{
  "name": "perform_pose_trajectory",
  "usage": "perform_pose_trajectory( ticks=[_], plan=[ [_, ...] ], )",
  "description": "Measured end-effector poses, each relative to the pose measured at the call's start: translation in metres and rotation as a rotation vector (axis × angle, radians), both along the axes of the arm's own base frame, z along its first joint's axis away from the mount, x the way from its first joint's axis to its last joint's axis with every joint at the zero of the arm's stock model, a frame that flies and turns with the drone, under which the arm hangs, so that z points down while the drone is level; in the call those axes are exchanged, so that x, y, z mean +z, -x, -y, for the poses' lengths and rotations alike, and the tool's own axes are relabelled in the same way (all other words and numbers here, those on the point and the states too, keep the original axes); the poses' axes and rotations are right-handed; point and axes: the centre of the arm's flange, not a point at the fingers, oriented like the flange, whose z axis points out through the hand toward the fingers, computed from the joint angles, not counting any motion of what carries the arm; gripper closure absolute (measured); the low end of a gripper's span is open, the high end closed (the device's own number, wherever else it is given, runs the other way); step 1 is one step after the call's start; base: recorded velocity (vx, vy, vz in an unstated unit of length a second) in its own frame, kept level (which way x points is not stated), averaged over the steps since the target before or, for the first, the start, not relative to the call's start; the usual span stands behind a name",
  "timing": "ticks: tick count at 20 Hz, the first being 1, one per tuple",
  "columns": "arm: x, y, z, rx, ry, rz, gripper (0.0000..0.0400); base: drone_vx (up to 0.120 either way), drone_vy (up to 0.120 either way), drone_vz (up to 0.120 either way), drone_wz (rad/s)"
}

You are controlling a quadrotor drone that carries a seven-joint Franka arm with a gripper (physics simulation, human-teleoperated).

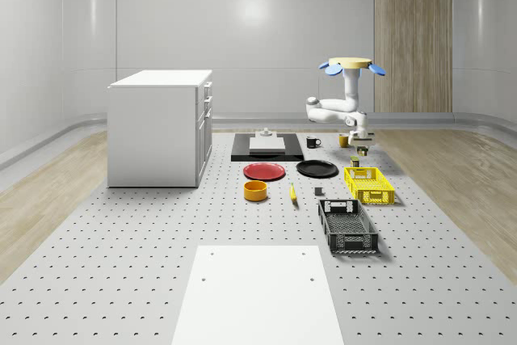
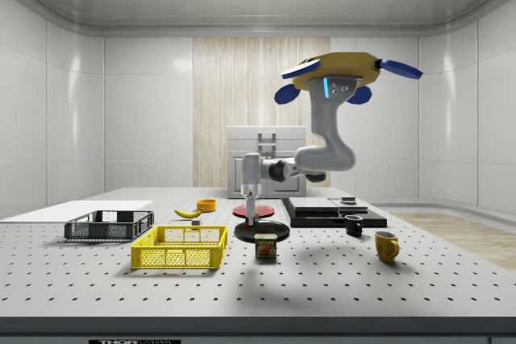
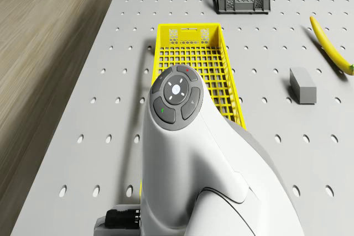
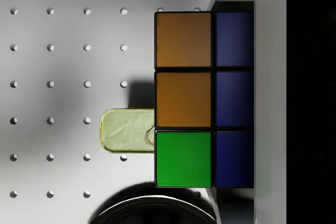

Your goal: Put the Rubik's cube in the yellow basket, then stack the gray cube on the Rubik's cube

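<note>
- The drone (image 2: pixel 337 72) hovers above the perforated table (image 1: pixel 121 264), beyond the yellow basket's (image 1: pixel 369 184) far end in the whole-scene view.
- Its arm bends down to the gripper (image 2: pixel 251 201), which hangs in the air over a small can (image 2: pixel 266 246) — near the black plate (image 1: pixel 317 169).
- The fingers grasp the Rubik's cube (image 4: pixel 203 99); in the wrist view its orange, green and blue tiles sit close against the camera, with the can's top (image 4: pixel 126 130) on the table beneath.
- The gray cube (image 3: pixel 302 85) lies on the table beside the basket, between it and the banana (image 3: pixel 332 48).
- A dark crate (image 1: pixel 347 226) stands past the basket's other end.
</note>
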Motion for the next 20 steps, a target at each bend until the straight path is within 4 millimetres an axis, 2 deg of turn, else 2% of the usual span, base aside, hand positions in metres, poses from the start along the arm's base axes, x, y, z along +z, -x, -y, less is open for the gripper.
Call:
perform_pose_trajectory(
  ticks=[20],
  plan=[
    [0.0000, 0.0000, 0.0000, 0.000, 0.000, 0.000, 0.0075, 0.120, 0.000, 0.000, 0.000]
  ],
)
